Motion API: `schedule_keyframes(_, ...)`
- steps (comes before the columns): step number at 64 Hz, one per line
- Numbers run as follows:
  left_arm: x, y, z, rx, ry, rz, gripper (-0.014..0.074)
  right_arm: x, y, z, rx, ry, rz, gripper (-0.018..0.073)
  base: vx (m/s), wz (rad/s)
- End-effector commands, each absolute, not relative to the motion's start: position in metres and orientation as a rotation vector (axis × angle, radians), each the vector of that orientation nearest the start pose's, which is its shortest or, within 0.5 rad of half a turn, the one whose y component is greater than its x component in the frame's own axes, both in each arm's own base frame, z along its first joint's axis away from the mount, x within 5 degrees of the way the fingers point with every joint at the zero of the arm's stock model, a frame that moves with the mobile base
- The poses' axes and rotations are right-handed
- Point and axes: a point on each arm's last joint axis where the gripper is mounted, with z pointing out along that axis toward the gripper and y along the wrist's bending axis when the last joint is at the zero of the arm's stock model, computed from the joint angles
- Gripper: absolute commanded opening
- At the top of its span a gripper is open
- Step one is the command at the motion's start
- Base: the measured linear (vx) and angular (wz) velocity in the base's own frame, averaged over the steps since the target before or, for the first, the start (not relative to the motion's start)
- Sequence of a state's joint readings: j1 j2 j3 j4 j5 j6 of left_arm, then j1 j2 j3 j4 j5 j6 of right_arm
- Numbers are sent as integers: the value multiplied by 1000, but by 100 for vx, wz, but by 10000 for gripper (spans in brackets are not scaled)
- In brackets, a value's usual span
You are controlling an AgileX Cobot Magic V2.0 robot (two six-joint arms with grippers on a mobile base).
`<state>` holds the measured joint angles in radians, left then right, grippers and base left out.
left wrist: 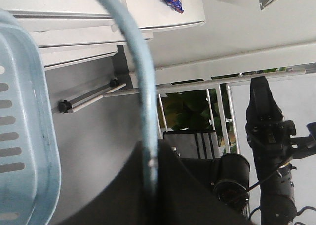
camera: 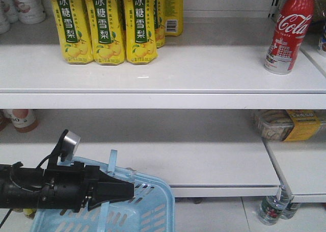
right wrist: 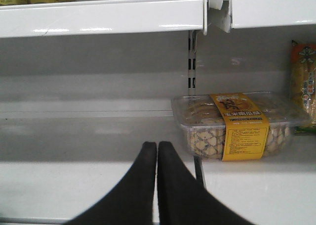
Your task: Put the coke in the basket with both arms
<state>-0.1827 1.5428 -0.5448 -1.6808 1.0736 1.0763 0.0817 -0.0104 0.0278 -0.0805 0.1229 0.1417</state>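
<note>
One coke (camera: 288, 30) is seen upright on the top shelf (camera: 204, 74), far right, well apart from the basket (camera: 147, 206); it is touched by neither gripper. One basket is counted, low at front left, below the lower shelf edge. The left gripper (camera: 125, 189) is clamped on the basket by one thin handle (left wrist: 140, 71); in the left wrist view the handle is seen arching down into the dark jaw. The right gripper (right wrist: 157, 153) is closed on nothing, its two fingers pressed together; it is pointed at the lower shelf, just beside one clear biscuit box (right wrist: 232, 126) with a yellow label. The right arm (left wrist: 266, 131) is also caught in the left wrist view, apart from the basket. Yellow bottles (camera: 104, 23) are counted on the top shelf: three in the front row, two more partly hidden behind. Two clear bottles (camera: 270, 209) are seen on the floor at the right, under the shelving. One yellow packet (right wrist: 303, 86) is cut off at the right edge of the right wrist view.
</note>
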Motion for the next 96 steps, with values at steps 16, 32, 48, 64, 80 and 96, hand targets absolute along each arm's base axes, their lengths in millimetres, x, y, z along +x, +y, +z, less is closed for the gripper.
schedule_keyframes(16,219,-125,215,-19,2214,-1787,-6,56,4,198,-23,1540,99,-9,0,0)
schedule_keyframes(32,219,-125,215,-19,2214,-1787,-6,56,4,198,-23,1537,99,-9,0,0)
schedule_keyframes(48,219,-125,215,-19,2214,-1787,-6,52,5,228,-41,1396,92,-9,0,0)
schedule_keyframes(64,219,-125,215,-19,2214,-1787,-6,67,4,278,-85,1570,10,-9,0,0)
schedule_keyframes(80,219,-125,215,-19,2214,-1787,-6,105,6,314,-84,1718,4,-9,0,0)
schedule_keyframes(96,219,-125,215,-19,2214,-1787,-6,125,8,310,-105,1736,-3,-8,0,0)
